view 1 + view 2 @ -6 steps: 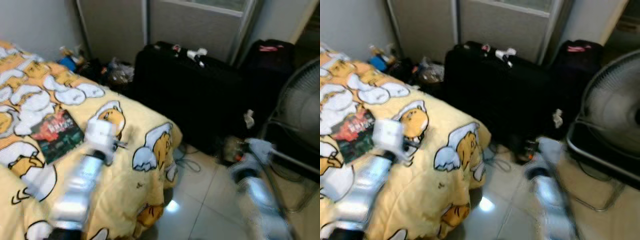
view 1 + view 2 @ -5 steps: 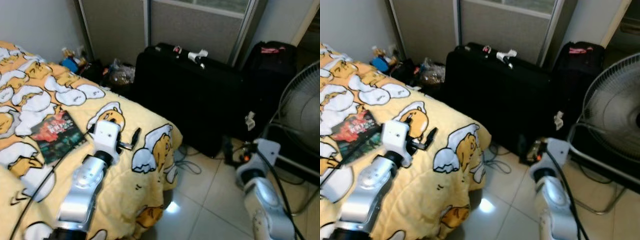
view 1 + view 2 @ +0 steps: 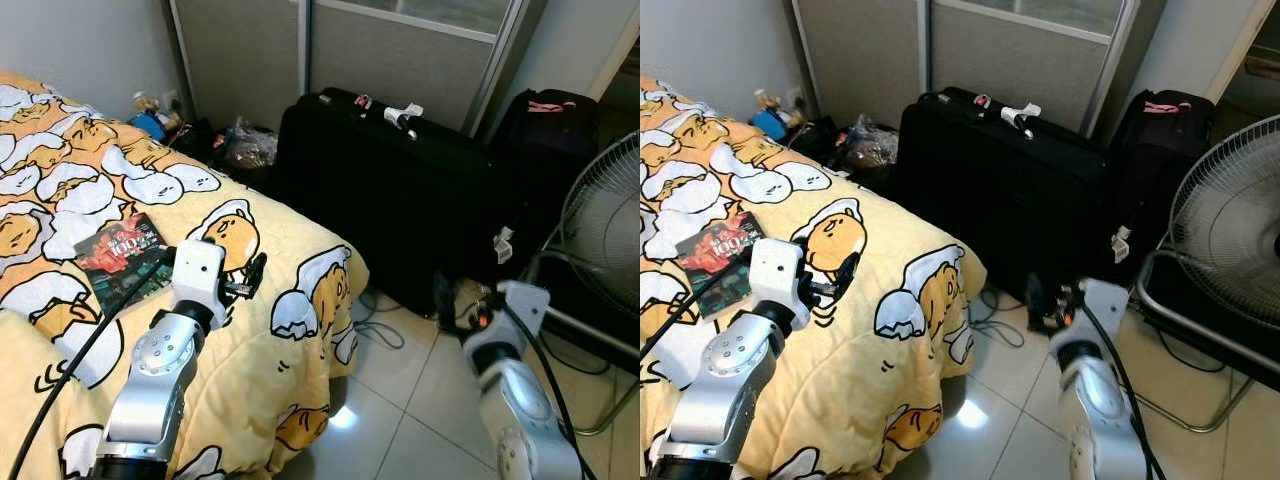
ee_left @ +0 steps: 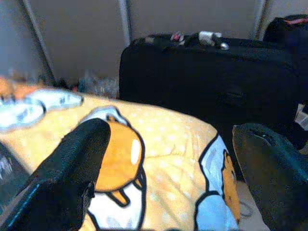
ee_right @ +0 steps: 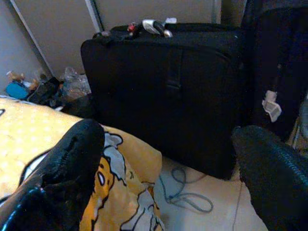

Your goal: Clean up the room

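Note:
A dark book [image 3: 122, 260] with a red cover picture lies flat on the bed's yellow cartoon duvet [image 3: 300, 250]. My left gripper [image 3: 252, 275] hovers just above the duvet, a short way right of the book. It is open with nothing between its fingers [image 4: 77, 163]. Above the tiled floor by the bed's corner, my right gripper [image 3: 460, 300] points at the black suitcase [image 3: 400, 200]. It is also open and empty, its fingers [image 5: 72, 163] wide apart.
Bottles, bags and small clutter [image 3: 235, 150] are piled in the corner behind the bed. A black bag [image 3: 550, 125] stands right of the suitcase, and a standing fan [image 3: 605, 220] at far right. A loose cable [image 3: 375, 325] lies on the tiles.
The blur of the earliest frames has gone and the view has shifted a little. Both arms hold much the same place, and both grippers stay open.

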Robot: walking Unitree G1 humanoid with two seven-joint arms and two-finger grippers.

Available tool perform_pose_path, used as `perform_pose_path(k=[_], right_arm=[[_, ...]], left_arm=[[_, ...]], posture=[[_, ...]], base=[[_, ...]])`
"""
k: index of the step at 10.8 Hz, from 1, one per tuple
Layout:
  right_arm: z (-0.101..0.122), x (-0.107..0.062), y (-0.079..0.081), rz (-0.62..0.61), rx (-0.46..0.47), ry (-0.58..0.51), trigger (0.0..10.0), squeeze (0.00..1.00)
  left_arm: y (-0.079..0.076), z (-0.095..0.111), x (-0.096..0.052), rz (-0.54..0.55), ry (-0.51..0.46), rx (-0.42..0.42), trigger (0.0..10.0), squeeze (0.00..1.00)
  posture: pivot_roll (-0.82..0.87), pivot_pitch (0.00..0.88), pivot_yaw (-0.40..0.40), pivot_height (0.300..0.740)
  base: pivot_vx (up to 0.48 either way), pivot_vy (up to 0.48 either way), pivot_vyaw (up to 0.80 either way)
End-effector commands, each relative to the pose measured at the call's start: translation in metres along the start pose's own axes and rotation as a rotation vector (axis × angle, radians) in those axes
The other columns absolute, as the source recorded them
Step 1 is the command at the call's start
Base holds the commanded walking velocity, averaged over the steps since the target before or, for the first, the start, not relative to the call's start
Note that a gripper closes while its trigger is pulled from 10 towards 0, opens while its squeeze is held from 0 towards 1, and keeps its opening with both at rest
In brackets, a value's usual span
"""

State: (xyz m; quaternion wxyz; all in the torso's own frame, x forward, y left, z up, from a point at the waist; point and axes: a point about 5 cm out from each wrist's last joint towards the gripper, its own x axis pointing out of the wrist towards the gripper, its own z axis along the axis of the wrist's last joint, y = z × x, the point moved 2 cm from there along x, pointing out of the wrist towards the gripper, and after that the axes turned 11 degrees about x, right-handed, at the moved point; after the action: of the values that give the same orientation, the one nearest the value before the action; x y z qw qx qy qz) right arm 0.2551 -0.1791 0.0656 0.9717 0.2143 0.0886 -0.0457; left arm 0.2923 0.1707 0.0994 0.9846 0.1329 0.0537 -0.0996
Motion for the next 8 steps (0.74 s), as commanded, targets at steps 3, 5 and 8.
perform_pose_path(k=[3, 5, 8], right_arm=[[0.008, 0.006, 0.014, 0.148, -0.118, 0.047, 10.0, 0.00], [0.015, 0.007, 0.029, 0.275, -0.175, 0.085, 10.0, 0.00], [0.024, -0.010, 0.046, 0.562, -0.259, 0.198, 10.0, 0.00]], left_arm=[[0.059, -0.016, 0.010, 0.256, 0.121, -0.031, 10.0, 1.00], [0.097, -0.032, 0.013, 0.361, 0.226, -0.070, 10.0, 1.00], [0.137, -0.063, 0.012, 0.504, 0.359, -0.278, 10.0, 0.26]], posture=[[-0.03, 0.028, -0.020, 0.740], [-0.05, 0.058, -0.025, 0.740], [-0.09, 0.145, -0.020, 0.740]], base=[[0.000, 0.000, 0.00], [0.000, 0.000, 0.00], [0.000, 0.000, 0.00]])
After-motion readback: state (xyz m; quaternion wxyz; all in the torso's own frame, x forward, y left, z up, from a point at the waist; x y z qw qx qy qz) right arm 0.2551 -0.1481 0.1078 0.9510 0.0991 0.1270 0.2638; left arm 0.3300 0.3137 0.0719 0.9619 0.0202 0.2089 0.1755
